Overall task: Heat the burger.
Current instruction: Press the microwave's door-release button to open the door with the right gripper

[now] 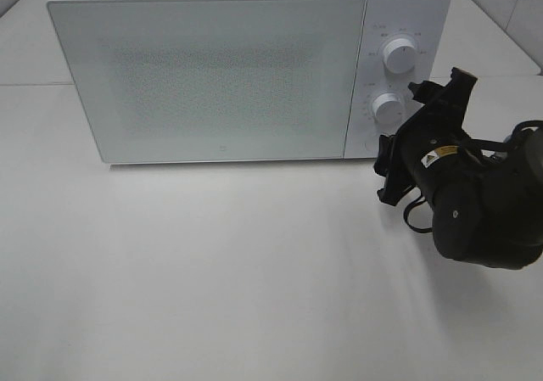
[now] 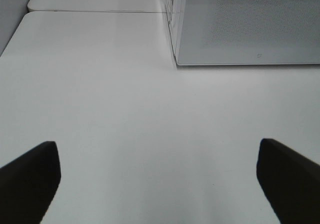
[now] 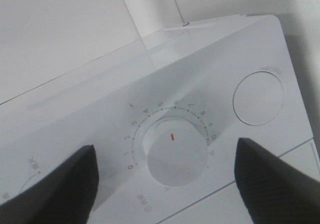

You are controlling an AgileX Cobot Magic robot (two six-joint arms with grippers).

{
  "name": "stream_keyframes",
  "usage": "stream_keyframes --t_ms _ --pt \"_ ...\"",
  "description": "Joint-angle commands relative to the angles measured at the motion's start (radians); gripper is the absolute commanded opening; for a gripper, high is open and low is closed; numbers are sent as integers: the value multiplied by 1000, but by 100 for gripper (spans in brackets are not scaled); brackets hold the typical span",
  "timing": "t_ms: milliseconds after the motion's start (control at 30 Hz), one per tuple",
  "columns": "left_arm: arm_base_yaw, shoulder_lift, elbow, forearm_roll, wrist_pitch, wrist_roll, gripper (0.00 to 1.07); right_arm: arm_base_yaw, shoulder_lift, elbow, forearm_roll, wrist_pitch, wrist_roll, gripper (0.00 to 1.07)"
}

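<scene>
Presently, one white microwave (image 1: 246, 67) stands on the white worktop (image 1: 212, 279), its door (image 1: 170, 101) shut. The door panel is dotted and opaque. Burger: not visible in any view; whether it lies behind the door cannot be told.

Control panel, right of the door: upper dial (image 1: 399, 53) and lower dial (image 1: 388, 108), both white, one above the other. A round button (image 3: 258, 98) sits flush in the panel beside the lower dial, toward the microwave's base.

Right claw (image 3: 165, 148): raised off the worktop, facing the panel at the lower dial. Jaws open. Its fingers (image 3: 55, 184) stand one on each side of the dial, with bare panel showing between each finger and the dial's rim; no contact seen. It grips nothing. The dial face carries a short red mark (image 3: 171, 136), and a numbered scale runs round it.

Left claw (image 2: 157, 145): seen only from its own wrist camera. Jaws spread wide and empty, over bare worktop. The microwave's front left corner lies ahead of it, well apart.
</scene>
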Motion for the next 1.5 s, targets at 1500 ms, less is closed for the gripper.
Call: stream_keyframes --t_ms 1500 --pt "4 -16 4 -2 -13 -7 100 -4 -993 214 -47 883 -2084 75"
